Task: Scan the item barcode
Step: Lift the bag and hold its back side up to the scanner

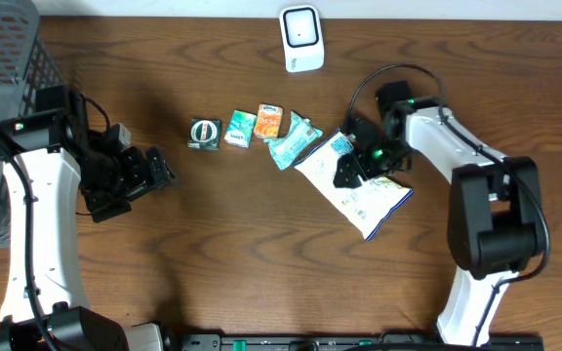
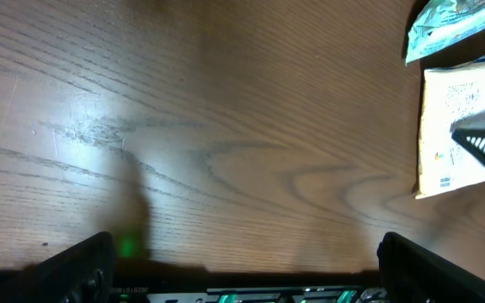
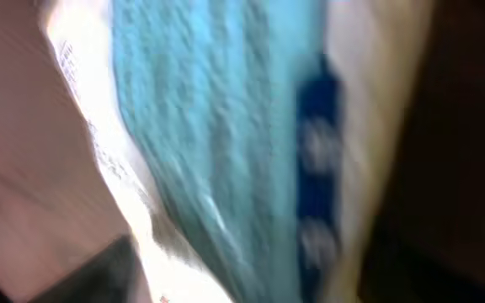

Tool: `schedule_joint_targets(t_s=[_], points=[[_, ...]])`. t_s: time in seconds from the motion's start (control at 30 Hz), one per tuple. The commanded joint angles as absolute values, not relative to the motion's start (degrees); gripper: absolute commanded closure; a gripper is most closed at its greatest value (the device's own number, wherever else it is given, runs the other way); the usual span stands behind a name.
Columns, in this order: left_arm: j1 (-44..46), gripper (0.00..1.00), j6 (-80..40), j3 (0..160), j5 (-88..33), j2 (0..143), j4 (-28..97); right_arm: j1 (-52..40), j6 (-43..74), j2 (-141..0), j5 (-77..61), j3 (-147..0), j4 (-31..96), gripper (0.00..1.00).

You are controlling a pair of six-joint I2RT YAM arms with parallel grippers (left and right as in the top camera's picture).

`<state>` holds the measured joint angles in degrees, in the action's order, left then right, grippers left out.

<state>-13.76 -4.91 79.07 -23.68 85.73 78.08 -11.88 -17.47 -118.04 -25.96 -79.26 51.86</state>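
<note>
1. Overhead: white snack bag [image 1: 364, 195] lies flat on the wood worktop [image 1: 242, 253], right of ctr. Right fingers [image 1: 349, 174] sit over its upper-left part. Can't tell whether they are grasping it or released.
2. Overhead: row of small pkts left of the bag: teal pkt [image 1: 294, 144] just beside it, then orange pkt [image 1: 268, 121], green pkt [image 1: 240, 129], dark pkt [image 1: 205, 134]. White barcode scanner [image 1: 301, 39] at top ctr, well apart from the bag. Grey basket [image 1: 8, 58] upper left.
3. Overhead: left fingers [image 1: 156, 174] at frame left, left of the pkt row.
4. Left wrist: left fingers [image 2: 82, 265] at btm corners, spread wide and released, only bare worktop btwn them. Bag at right edge, teal pkt upper right.
5. Right wrist: heavy blur; the bag's blue-and-white film fills the frame.
</note>
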Motion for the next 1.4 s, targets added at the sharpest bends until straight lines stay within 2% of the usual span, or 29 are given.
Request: schedule_joint_targets(t_s=[0.0, 0.03, 0.07, 0.33, 0.47, 0.7, 0.87, 1.0, 1.37], points=[[-13.67, 0.02, -5.21, 79.18, -23.55, 85.71, 78.32, -12.53, -18.39, -122.96, -27.62, -78.91, 52.05, 0.69], [-13.67, 0.02, -5.19, 79.18, -23.55, 85.71, 78.32, -12.56, -16.64, -123.39, -27.79, -78.91, 51.99, 0.88], [-13.69, 0.02, -5.19, 79.18, -23.55, 85.71, 78.32, -12.53, -15.88, -123.39, -28.42, -78.91, 51.9, 0.99], [-13.67, 0.02, -5.19, 79.18, -23.55, 85.71, 78.32, -9.82, -5.85, -116.86, -46.24, -81.73, 48.07, 0.99], [-13.67, 0.02, -5.19, 79.18, -23.55, 85.71, 78.32, -6.72, 2.26, -108.53, -58.67, -82.28, 36.71, 0.99], [-13.67, 0.02, -5.19, 79.18, -23.55, 85.71, 78.32, -6.63, 30.87, -101.27, -59.09, -82.26, 13.63, 0.99], [-13.67, 0.02, -5.19, 79.18, -23.55, 85.71, 78.32, -9.8, 40.99, -101.36, -57.34, -82.06, 6.24, 0.99], [-13.67, 0.02, -5.19, 79.18, -23.55, 85.71, 78.32, -11.31, 44.62, -101.36, -57.34, -82.06, 5.5, 0.99], [-13.67, 0.02, -5.21, 79.18, -23.55, 85.71, 78.32, -11.79, 41.06, -101.36, -56.99, -81.71, 6.24, 0.99]])
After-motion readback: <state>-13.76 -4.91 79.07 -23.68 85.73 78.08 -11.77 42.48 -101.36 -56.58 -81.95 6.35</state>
